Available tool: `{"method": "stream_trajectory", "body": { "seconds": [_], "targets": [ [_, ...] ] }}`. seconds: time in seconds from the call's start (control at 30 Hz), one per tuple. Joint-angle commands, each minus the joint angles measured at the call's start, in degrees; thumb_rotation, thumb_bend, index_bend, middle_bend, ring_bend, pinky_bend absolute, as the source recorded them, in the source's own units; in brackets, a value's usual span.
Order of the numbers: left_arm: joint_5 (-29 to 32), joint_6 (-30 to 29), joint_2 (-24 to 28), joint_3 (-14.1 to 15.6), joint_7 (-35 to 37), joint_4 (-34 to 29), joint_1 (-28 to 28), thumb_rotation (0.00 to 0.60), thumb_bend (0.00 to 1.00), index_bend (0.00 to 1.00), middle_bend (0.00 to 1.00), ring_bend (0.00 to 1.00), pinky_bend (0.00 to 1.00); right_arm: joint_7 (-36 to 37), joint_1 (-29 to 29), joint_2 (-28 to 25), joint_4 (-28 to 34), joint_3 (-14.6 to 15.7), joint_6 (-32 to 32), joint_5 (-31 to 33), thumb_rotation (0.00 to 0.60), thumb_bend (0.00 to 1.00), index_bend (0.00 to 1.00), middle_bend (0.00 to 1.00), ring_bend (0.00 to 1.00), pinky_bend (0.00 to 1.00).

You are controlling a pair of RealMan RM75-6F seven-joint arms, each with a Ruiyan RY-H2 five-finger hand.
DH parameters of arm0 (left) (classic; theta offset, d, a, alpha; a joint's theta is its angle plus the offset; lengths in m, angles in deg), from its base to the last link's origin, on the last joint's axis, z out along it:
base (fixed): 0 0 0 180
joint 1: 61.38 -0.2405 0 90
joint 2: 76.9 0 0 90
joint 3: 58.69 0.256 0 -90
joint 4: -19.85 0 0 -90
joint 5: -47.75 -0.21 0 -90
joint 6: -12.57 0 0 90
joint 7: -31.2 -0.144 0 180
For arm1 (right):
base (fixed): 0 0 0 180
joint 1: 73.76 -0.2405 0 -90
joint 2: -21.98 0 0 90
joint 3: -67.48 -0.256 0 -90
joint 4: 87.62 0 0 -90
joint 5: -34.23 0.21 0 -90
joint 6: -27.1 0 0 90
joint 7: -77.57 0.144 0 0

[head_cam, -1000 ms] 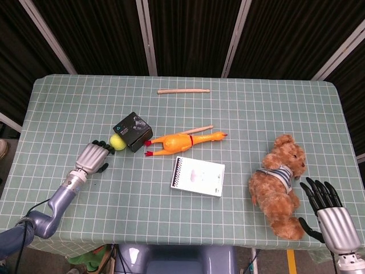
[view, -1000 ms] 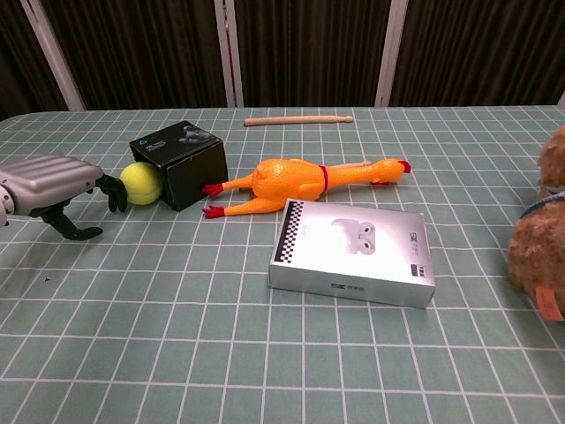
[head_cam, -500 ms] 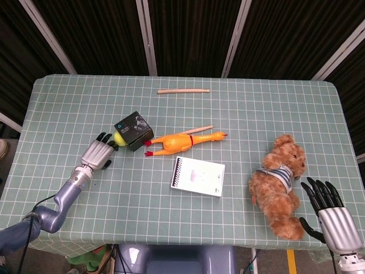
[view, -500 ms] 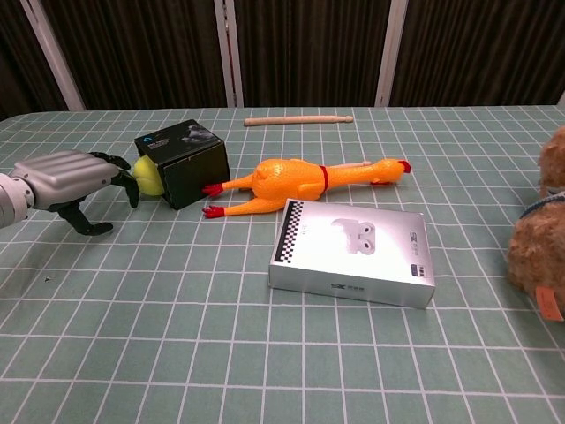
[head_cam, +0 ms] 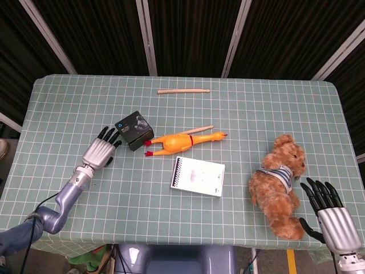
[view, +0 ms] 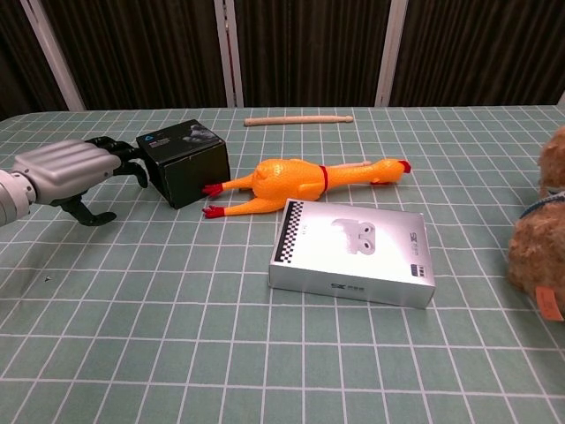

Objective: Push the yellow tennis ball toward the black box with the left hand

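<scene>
The black box [head_cam: 134, 130] [view: 186, 161] stands left of the table's middle. My left hand [head_cam: 101, 150] [view: 72, 169] lies just to the box's left, palm down, with its dark fingertips [head_cam: 108, 135] spread and reaching the box's left side. No yellow tennis ball shows in either view; the spot beside the box where it lay is mostly bare table. My right hand [head_cam: 332, 216] hovers at the near right corner, fingers apart and holding nothing, seen only in the head view.
An orange rubber chicken [head_cam: 182, 140] [view: 296, 183] lies right of the box. A white flat box [head_cam: 198, 176] [view: 352, 252] sits in front of it. A teddy bear [head_cam: 280, 184] lies at the right and a wooden stick [head_cam: 183, 91] at the back.
My left hand has slid forward and right up to the black box. The yellow ball, pressed against the box before, has gone out of sight inside the box. The box shifted slightly.
</scene>
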Motion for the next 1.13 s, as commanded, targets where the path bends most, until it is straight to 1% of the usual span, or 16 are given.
{"method": "stream_trajectory", "body": {
  "seconds": [0.03,0.1,0.2,0.27,0.33,0.4,0.5,0.63,0.7,0.77,0.87,1.0,1.13],
  "targets": [
    [1.5,0.9,0.5,-0.2,-1.7,-1.3,-0.3,0.6,0.34,0.2,0.02,0.0,0.0,0.0,0.1,0.2,-0.2,0.0,0.3,-0.2,0.6,0.34,0.0,0.0,0.0,0.0],
    [1.4,0.1,1.1,-0.2,-2.2,-2.5,-0.6,0.6,0.33,0.16,0.01,0.0,0.0,0.1,0.1,0.2,-0.3,0.0,0.4,-0.2,0.6,0.34,0.0,0.0,0.0,0.0],
    [0.9,-1.2,3.3,0.7,-1.8,-6.6,-1.7,0.6,0.31,0.1,0.01,0.0,0.0,0.3,0.1,0.3,-0.5,-0.1,0.5,-0.2,0.6,0.34,0.0,0.0,0.0,0.0],
    [0.4,-1.9,5.7,1.8,-1.1,-10.9,-2.9,0.6,0.28,0.06,0.01,0.0,0.0,0.3,0.1,0.3,-0.5,-0.1,0.5,-0.1,0.6,0.34,0.0,0.0,0.0,0.0],
    [-0.8,-4.1,9.2,3.4,-0.5,-16.5,-4.8,0.6,0.24,0.04,0.02,0.0,0.0,0.0,0.0,0.3,-0.5,-0.1,0.2,-0.1,0.6,0.34,0.0,0.0,0.0,0.0],
    [-2.7,-8.2,13.0,5.1,-0.8,-21.9,-7.2,0.6,0.21,0.03,0.03,0.0,0.0,-0.5,-0.1,0.5,-0.4,-0.1,-0.1,0.0,0.6,0.34,0.0,0.0,0.0,0.0],
    [-6.2,-17.3,18.4,8.2,-1.4,-29.2,-12.7,0.6,0.15,0.01,0.03,0.0,0.0,-1.7,-0.2,0.8,-0.1,-0.2,-0.5,0.1,0.6,0.34,0.0,0.0,0.0,0.0],
    [-8.0,-28.9,24.5,12.5,-0.7,-37.0,-21.6,0.6,0.12,0.0,0.03,0.0,0.0,-3.2,0.0,1.4,0.0,-0.2,-0.4,0.1,0.6,0.34,0.0,0.0,0.0,0.0],
    [-8.9,-33.8,26.0,14.2,-0.4,-38.7,-25.3,0.6,0.09,0.0,0.03,0.0,0.0,-3.6,0.1,1.7,0.0,-0.3,-0.1,0.0,0.6,0.34,0.0,0.0,0.0,0.0],
    [-9.5,-36.8,27.4,15.5,-2.5,-39.7,-28.1,0.6,0.09,0.0,0.02,0.0,0.0,-3.6,0.3,1.9,-0.1,-0.4,0.6,-0.3,0.6,0.34,0.0,0.0,0.0,0.0],
    [-11.2,-40.8,27.8,16.2,-4.0,-40.7,-30.8,0.6,0.09,0.0,0.02,0.0,0.0,-3.3,0.5,2.2,-0.6,-0.3,1.6,-1.2,0.6,0.34,0.0,0.0,0.0,0.0],
    [-13.8,-42.8,27.4,16.5,-5.2,-40.1,-32.2,0.6,0.09,0.0,0.02,0.0,0.0,-3.0,0.9,2.3,-1.1,0.0,2.7,-2.3,0.6,0.34,0.0,0.0,0.0,0.0],
    [-14.7,-42.0,26.9,16.7,-6.2,-39.3,-32.6,0.6,0.09,0.0,0.02,0.0,0.0,-2.6,1.1,2.2,-1.3,0.2,3.2,-2.6,0.6,0.34,0.0,0.0,0.0,0.0]
  ]
}}
